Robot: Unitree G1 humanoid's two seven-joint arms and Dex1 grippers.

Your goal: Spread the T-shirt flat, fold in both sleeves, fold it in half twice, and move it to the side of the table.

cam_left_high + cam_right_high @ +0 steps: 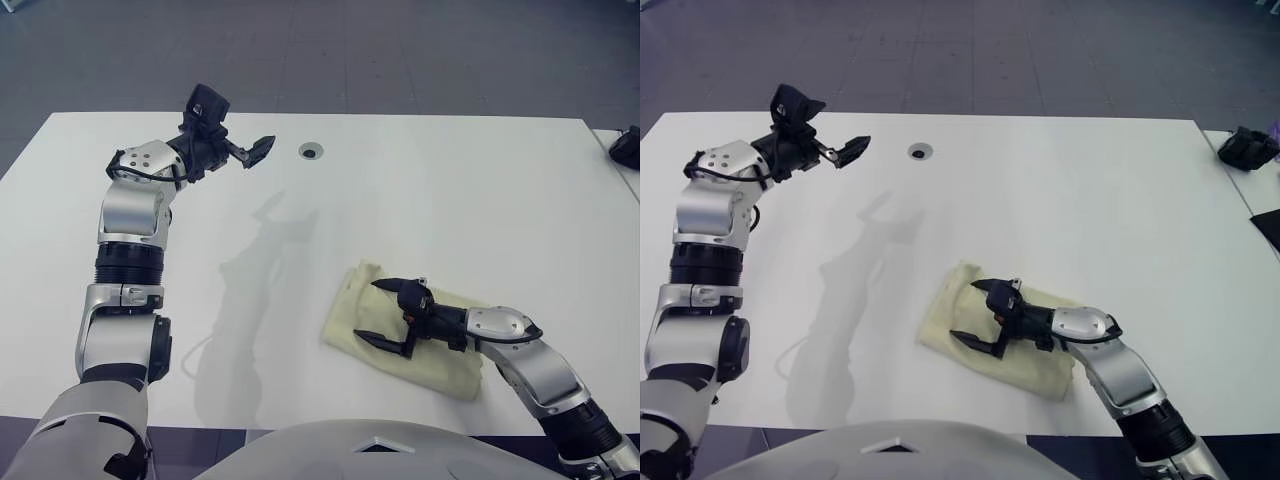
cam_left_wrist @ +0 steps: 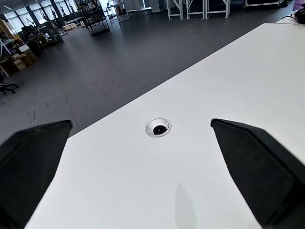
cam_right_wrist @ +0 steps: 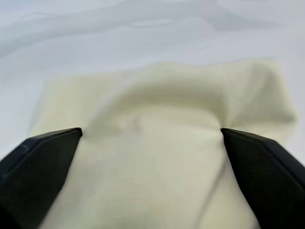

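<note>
The right gripper [image 1: 367, 310] is spread wide, low over the folded T-shirt [image 1: 440, 370] just beneath it, so a shallow pinch could lift only the top layers and undo the folds, with the wide-open left gripper [image 1: 258, 150] far off.

No text, label, number or sign can be read anywhere. The folded T-shirt [image 1: 345, 310] shows plain pale-yellow cloth, and the white table [image 1: 450, 200] around it carries no legible marking. The dark object [image 1: 1245, 148], well beyond the T-shirt toward the table's far right edge, is too small to tell whether it bears any print; it may, but none can be made out.
</note>
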